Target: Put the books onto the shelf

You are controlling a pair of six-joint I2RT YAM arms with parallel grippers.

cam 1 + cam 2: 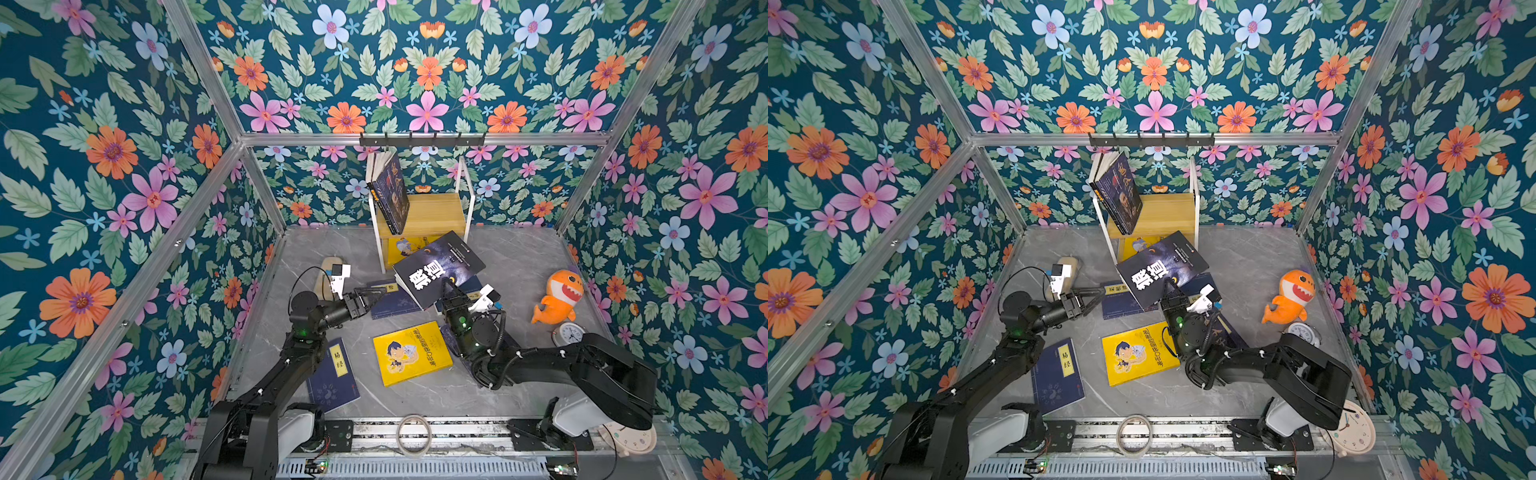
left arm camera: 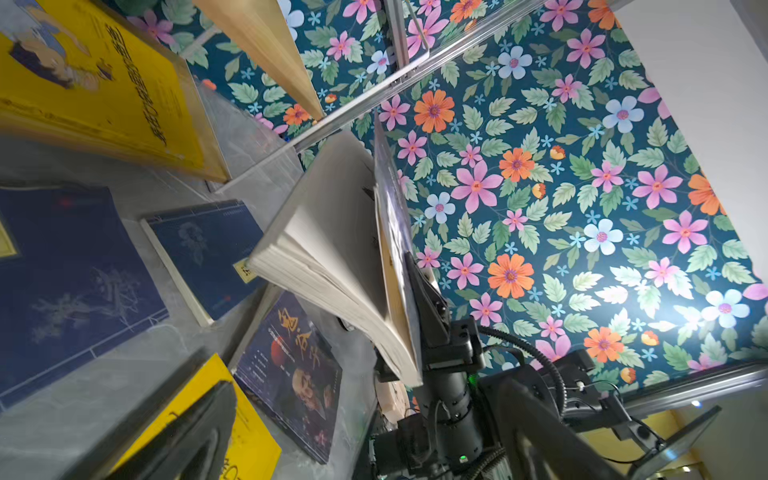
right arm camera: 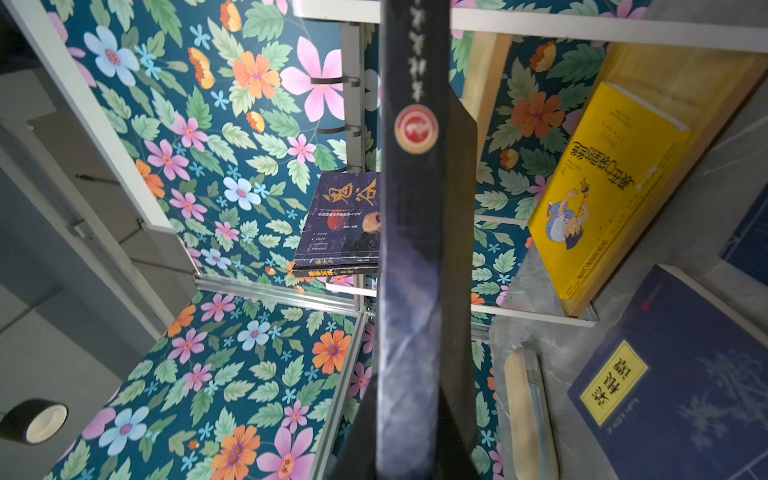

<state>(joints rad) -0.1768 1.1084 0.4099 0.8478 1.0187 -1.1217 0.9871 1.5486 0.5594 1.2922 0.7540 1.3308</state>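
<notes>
Closest to my overhead view, a tape roll (image 1: 399, 432) lies on the front rail between the two arm bases. Further in, my right gripper (image 1: 451, 290) is clenched on the near edge of a white-titled dark book (image 1: 436, 266), holding it raised and tilted off the table (image 1: 519, 266). From the left wrist camera I see its page block (image 2: 332, 249) sagging away from the cover. Its far corner overlaps the front of the shelf (image 1: 436, 212) in both top views, though I cannot tell whether they touch. My left gripper (image 1: 379, 293) has its jaws spread wide with nothing between them, well above a navy book (image 1: 392, 307) lying flat. On the shelf's upper board a leaning dark book (image 1: 392, 195) stands tilted at the left end, and a yellow book (image 1: 405, 247) sits on the lower tier. A second yellow book (image 1: 411, 353) and a yellow-labelled navy book (image 1: 332, 378) lie flat nearer the arms.
</notes>
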